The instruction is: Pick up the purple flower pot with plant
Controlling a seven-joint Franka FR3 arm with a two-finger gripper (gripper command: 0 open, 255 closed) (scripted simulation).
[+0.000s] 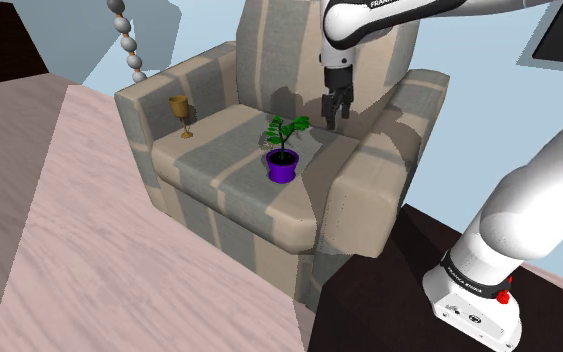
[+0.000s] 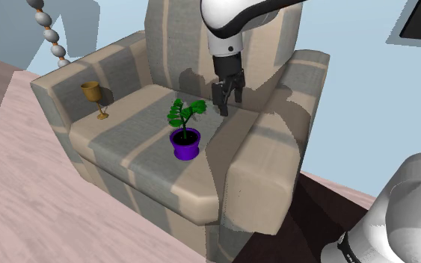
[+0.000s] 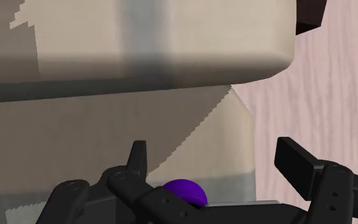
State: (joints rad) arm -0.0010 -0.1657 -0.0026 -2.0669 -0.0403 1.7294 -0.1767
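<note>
A purple flower pot [image 1: 282, 166] with a green leafy plant [image 1: 287, 130] stands upright on the seat cushion of a striped beige and grey armchair [image 1: 219, 190]. In the second exterior view the pot [image 2: 185, 143] sits mid-seat near the front. My black gripper [image 1: 336, 110] hangs above the seat, up and to the shoulder view's right of the plant, close to the armrest, and touches neither. It [image 2: 227, 97] points down with its fingers apart and nothing between them. From the wrist, the gripper [image 3: 219, 165] is open and a sliver of the purple pot [image 3: 184, 191] peeks behind the hand.
A golden goblet [image 1: 180, 112] stands on the seat by the far armrest [image 1: 139, 100]. The near armrest [image 1: 369, 190] rises beside the gripper and the backrest [image 1: 279, 50] behind it. A beaded lamp pole [image 1: 127, 40] stands behind the chair. Pale wood floor [image 1: 89, 260] lies in front.
</note>
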